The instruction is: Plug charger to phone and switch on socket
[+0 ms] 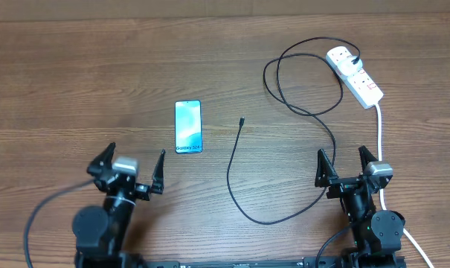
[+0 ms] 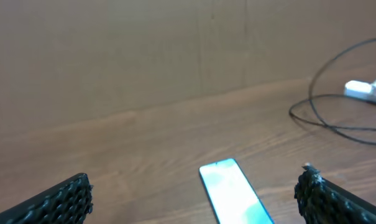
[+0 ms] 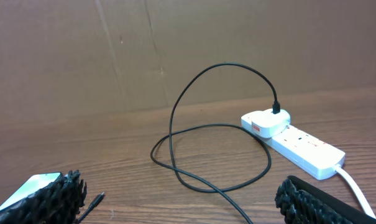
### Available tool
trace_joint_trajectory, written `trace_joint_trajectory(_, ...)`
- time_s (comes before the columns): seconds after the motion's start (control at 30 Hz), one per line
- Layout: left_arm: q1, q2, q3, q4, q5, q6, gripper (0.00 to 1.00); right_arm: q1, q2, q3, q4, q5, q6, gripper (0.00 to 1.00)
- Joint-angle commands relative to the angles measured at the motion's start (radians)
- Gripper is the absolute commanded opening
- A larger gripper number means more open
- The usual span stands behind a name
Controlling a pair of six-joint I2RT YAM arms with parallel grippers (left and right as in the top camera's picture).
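A bright cyan phone (image 1: 188, 126) lies ahead of the black ribbed left fingers (image 2: 63, 199), and a black cable (image 1: 230, 164) and a white, red-switched power strip (image 1: 362, 80) lie beyond the black right fingers (image 3: 48, 198), on a brown wood-grain table (image 1: 76, 82).

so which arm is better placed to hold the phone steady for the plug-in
Left. The phone lies just ahead of the left arm, whose open jaws frame it in the left wrist view. The right arm sits on the far side of the charger, nearer the socket.
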Motion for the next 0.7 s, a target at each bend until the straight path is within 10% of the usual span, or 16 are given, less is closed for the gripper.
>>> trace_joint_trajectory(0.0, 0.005, 0.173, 0.177, -0.061, 0.065, -0.013, 1.00, 0.005, -0.008, -0.011, 0.002, 0.013, -0.001, 1.00)
trace_joint_trajectory(0.67, -0.117, 1.204, 1.334, -1.025, 0.060, -0.013, 1.00, 0.005, -0.008, -0.011, 0.002, 0.013, -0.001, 1.00)
